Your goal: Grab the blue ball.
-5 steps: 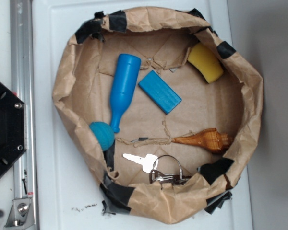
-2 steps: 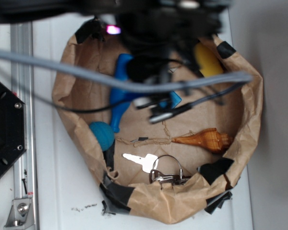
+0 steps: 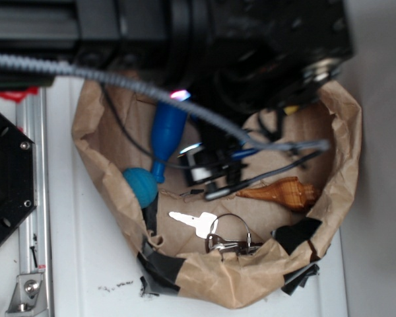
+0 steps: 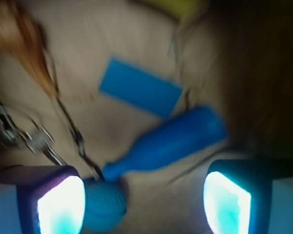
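Note:
The blue ball (image 3: 140,185) is a small teal sphere lying against the left wall of the brown paper bowl (image 3: 99,119), touching the thin end of the blue pin (image 3: 167,135). In the wrist view the blue ball (image 4: 105,204) sits just inside the left finger, low in the picture. My gripper (image 4: 144,202) is open, its glowing pads (image 4: 61,207) wide apart, with the ball and the neck of the pin between them in that view. From the exterior view the gripper (image 3: 208,173) hangs over the middle of the bowl, to the right of the ball and apart from it.
A flat blue block (image 4: 139,87), a brown shell (image 3: 280,193) and keys on a ring (image 3: 211,228) also lie in the bowl. My dark arm and grey cable (image 3: 185,99) cover its upper half. A black hexagonal mount (image 3: 6,178) and metal rail (image 3: 33,198) stand left.
The arm has come in from the top of the picture and moved down over the bowl, covering the yellow sponge and blue block. The objects have not moved.

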{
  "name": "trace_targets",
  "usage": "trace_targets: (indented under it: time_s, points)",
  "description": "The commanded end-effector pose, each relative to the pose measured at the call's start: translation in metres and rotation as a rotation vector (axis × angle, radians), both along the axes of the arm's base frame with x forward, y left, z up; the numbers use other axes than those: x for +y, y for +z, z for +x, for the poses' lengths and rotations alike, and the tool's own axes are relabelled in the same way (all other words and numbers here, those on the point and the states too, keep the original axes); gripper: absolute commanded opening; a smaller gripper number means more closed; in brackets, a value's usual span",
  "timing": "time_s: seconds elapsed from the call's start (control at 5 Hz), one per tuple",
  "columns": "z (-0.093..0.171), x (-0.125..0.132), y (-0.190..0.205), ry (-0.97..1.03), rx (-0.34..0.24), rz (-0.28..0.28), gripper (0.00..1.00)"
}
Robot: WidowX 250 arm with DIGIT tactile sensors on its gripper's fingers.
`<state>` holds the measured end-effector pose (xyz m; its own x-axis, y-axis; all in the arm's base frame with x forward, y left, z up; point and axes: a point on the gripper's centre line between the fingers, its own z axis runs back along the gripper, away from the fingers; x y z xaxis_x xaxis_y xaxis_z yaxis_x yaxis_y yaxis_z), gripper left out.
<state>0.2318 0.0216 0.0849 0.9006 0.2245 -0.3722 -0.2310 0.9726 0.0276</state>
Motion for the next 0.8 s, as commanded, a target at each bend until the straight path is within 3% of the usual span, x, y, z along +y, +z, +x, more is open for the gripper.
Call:
trace_targets:
  time_s: [0.0, 0.2, 0.4, 0.6]
  points:
    - [-0.034, -0.048, -0.022, -0.02, -0.014, -0.113, 1.0]
    - [-0.043, -0.065, -0.032, 0.005, -0.018, -0.13, 1.0]
    - [-0.05, -0.076, -0.048, -0.009, -0.076, -0.027, 0.0]
    - [-0.045, -0.062, -0.05, -0.011, -0.18, 0.037, 0.0]
